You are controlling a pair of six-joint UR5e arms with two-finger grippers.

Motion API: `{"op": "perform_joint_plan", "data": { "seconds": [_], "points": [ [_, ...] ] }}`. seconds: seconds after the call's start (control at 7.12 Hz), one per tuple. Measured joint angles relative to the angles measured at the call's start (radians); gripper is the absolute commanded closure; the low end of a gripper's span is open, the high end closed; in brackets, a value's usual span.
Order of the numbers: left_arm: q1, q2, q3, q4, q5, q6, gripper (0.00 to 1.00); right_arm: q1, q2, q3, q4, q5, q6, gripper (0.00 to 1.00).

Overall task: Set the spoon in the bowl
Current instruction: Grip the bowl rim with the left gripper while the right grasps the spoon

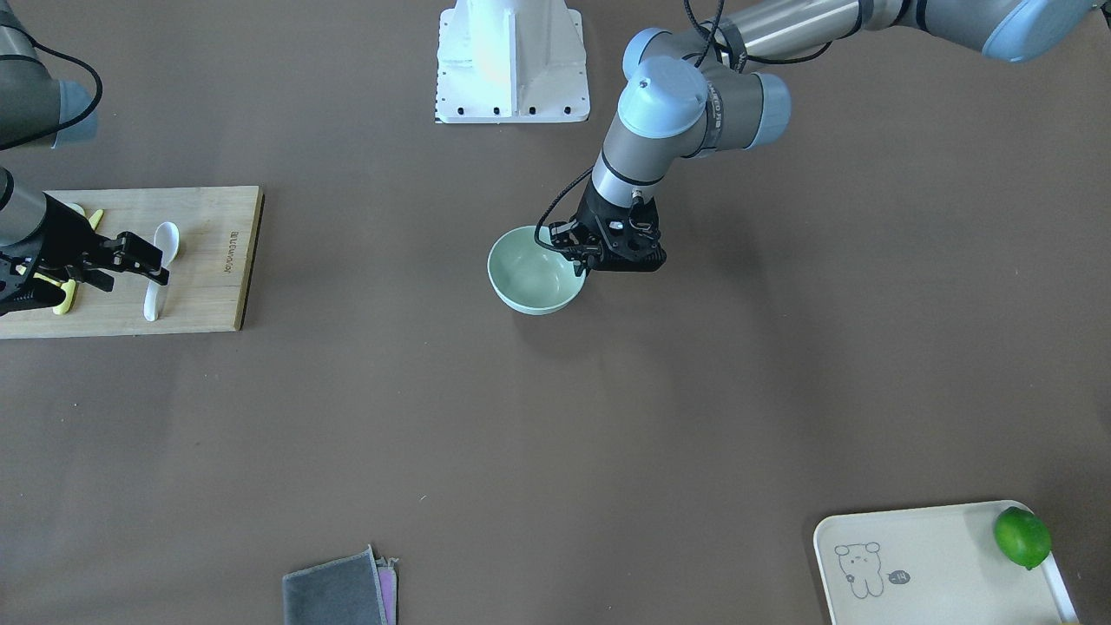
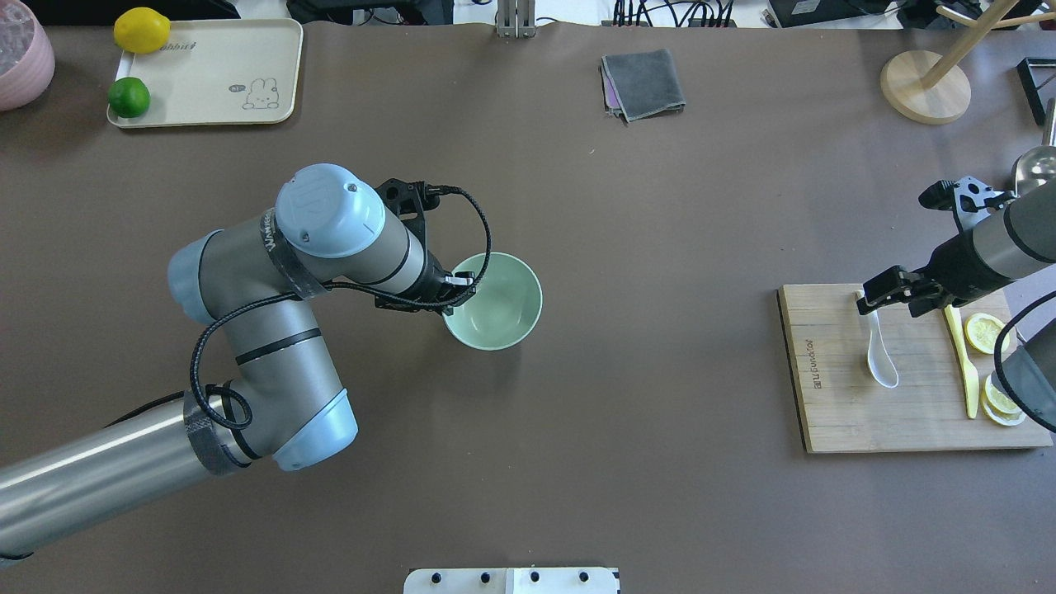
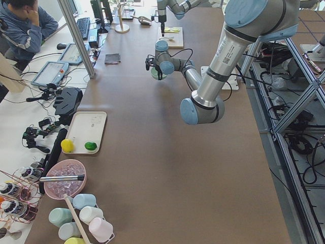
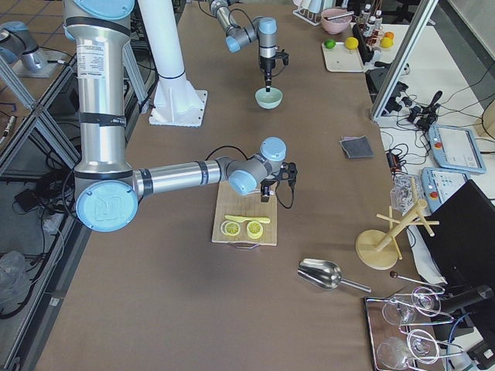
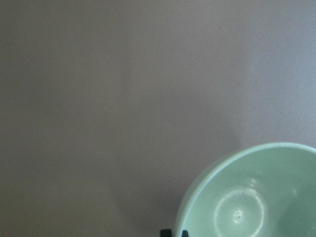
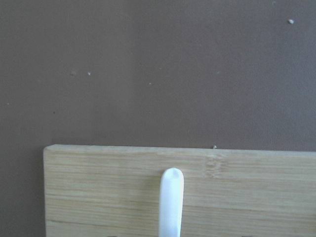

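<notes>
Shows the spoon [image 2: 876, 345] lying flat on a wooden board [image 2: 833, 404] at the robot's right end of the counter [image 2: 660, 247], near a yellow knife [image 2: 961, 355]. Places the right gripper [image 1: 149, 262] directly over the handle, jaws spread and released, gripping nothing, apparently straddling the handle from above without contact. Centres the handle tip low in the right wrist view, the shaft running straight down out of frame toward the jaws. Sets the spoon's long axis roughly along the near-far line from the robot, with the handle tip at the far end, the scoop at the end nearer the robot's base, and the whole roughly parallel to the knife. Locates the bowl [image 1: 529, 279] upright and empty near mid-counter, well apart from the board toward the robot's left. Puts the left gripper [image 1: 580, 258] at the bowl's rim on the robot's left side, jaws clenched to a narrow gap, seemingly pinching the wall. Marks the right arm as by far the nearer to the spoon, the left arm being occupied at the bowl. Suggests, as a judgement, a short straight descent and closure across the handle's width, then a carry across the counter toward the bowl.
</notes>
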State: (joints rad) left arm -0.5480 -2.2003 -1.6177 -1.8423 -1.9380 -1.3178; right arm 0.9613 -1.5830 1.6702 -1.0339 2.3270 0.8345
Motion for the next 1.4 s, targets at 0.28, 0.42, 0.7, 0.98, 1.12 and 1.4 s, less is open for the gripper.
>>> {"op": "perform_joint_plan", "data": {
  "seconds": [0.28, 0.42, 0.7, 0.98, 1.12, 1.4],
  "points": [
    [0.021, -0.001, 0.004, 0.0, 0.004, -0.002, 1.0, -0.012, -0.001, -0.003, -0.003, -0.002, 0.001, 0.13],
    [0.024, -0.002, 0.006, 0.0, 0.004, -0.003, 1.0, -0.021, 0.0, -0.006, -0.009, -0.006, 0.002, 0.17],
    [0.028, -0.002, 0.007, 0.0, 0.004, -0.003, 0.9, -0.044, 0.004, -0.011, -0.016, -0.018, 0.006, 0.41],
    [0.032, -0.003, 0.004, 0.0, 0.004, -0.002, 0.13, -0.053, 0.002, -0.011, -0.017, -0.032, 0.009, 1.0],
    [0.032, -0.003, 0.001, -0.001, 0.005, -0.001, 0.13, -0.053, 0.002, -0.011, -0.017, -0.031, 0.009, 1.0],
    [0.032, -0.002, -0.003, -0.001, 0.005, 0.0, 0.09, -0.052, 0.002, -0.005, -0.017, -0.022, 0.009, 1.0]
  ]
}}
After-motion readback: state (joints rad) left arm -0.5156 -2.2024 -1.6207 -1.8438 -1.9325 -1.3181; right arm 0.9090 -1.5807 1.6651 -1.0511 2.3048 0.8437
